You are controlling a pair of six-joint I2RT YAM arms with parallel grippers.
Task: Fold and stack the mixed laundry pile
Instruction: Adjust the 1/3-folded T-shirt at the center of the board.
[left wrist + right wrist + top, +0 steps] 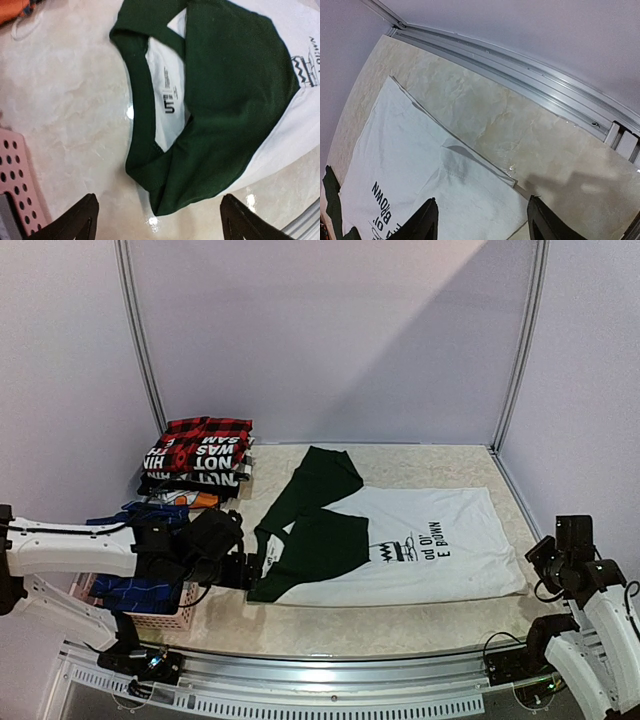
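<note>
The white T-shirt (440,540) lies flat on the counter (400,630), its long axis running from left edge to right edge. Its dark green collar (142,100) points toward the left edge and its hem toward the right. The left hand (157,222) hovers over the collar, fingers apart and empty. The right hand (482,222) hovers by a hem corner, fingers likewise apart. Folded garments (200,455) sit stacked at the far-left corner.

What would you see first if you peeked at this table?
A big white T-shirt with dark green sleeves lies spread flat in the middle of the table. Behind it, at the far left, sits a stack of folded clothes with a red-and-black plaid shirt on top.
</note>
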